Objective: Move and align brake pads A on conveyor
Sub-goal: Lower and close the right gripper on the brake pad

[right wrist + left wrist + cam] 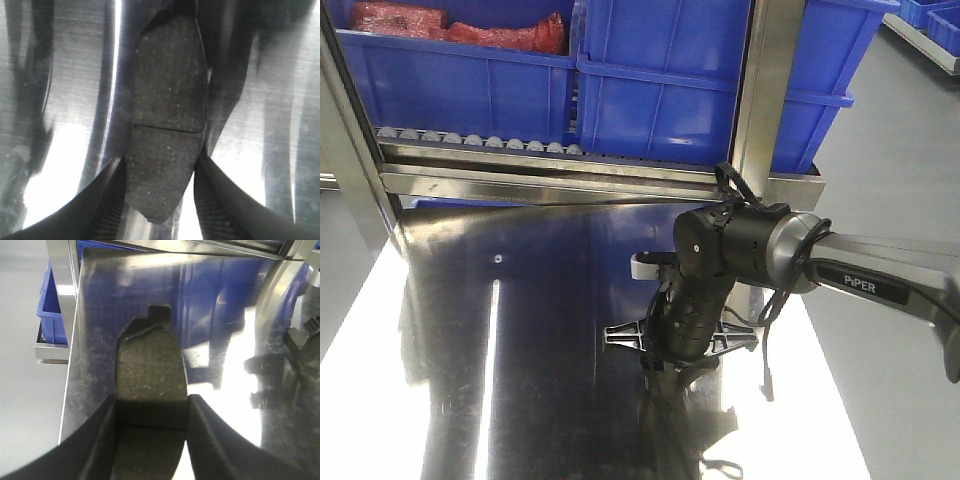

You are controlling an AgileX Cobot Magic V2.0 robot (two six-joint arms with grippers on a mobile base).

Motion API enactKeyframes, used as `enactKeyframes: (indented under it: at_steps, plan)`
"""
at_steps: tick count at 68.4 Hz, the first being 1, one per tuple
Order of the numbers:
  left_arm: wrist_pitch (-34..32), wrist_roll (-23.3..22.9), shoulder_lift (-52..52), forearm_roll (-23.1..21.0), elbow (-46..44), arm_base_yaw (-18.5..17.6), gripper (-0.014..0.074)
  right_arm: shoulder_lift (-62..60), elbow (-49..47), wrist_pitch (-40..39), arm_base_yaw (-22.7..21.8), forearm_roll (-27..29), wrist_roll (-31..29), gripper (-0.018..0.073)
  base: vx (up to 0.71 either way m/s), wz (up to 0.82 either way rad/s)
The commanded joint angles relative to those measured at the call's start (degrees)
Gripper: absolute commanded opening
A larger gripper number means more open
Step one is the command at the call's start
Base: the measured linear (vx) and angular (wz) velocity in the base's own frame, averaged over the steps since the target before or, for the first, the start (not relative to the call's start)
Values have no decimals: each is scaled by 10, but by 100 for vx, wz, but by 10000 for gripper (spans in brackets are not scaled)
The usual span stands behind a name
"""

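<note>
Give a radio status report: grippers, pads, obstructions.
Left gripper shut on pad. Right gripper shut on second pad. Steel tabletop beneath; roller conveyor in view at the back.

Your right arm (880, 275) had a silver-grey shell with a black strip lettered "PiPER" in white. Its wrist (720, 245) was a rounded black housing with one small screw on its face, and thin black cables (783, 290) looped beside it. Your left hand (152, 399) and right hand (161, 159) both had matte black fingers, and the right's inner faces were ribbed.
</note>
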Motion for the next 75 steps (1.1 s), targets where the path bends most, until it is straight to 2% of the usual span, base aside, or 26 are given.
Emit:
enactKeyframes:
  at_steps: [1,10,24,42,69,75]
  plan:
    - [-50,-1,9,2,-16,-2,-6,-29,-15,-19,-3,-14,-8,-17,0,0]
    - [-50,-1,9,2,-16,-2,-6,-32,-15,-21,-3,-28,-8,-11,0,0]
    - [-50,-1,9,2,-16,-2,-6,-64,-11,-24,-4,-82,-10,-7,0,0]
    - [-50,-1,9,2,-16,-2,-6,-149,45,-73,-13,-93,-10,-4,0,0]
    - [-50,-1,9,2,-16,-2,-6,-351,193,-127,-113,-100,-85,-4,0,0]
    - [-50,-1,9,2,-16,-2,-6,-391,222,-132,-118,-104,-104,-4,0,0]
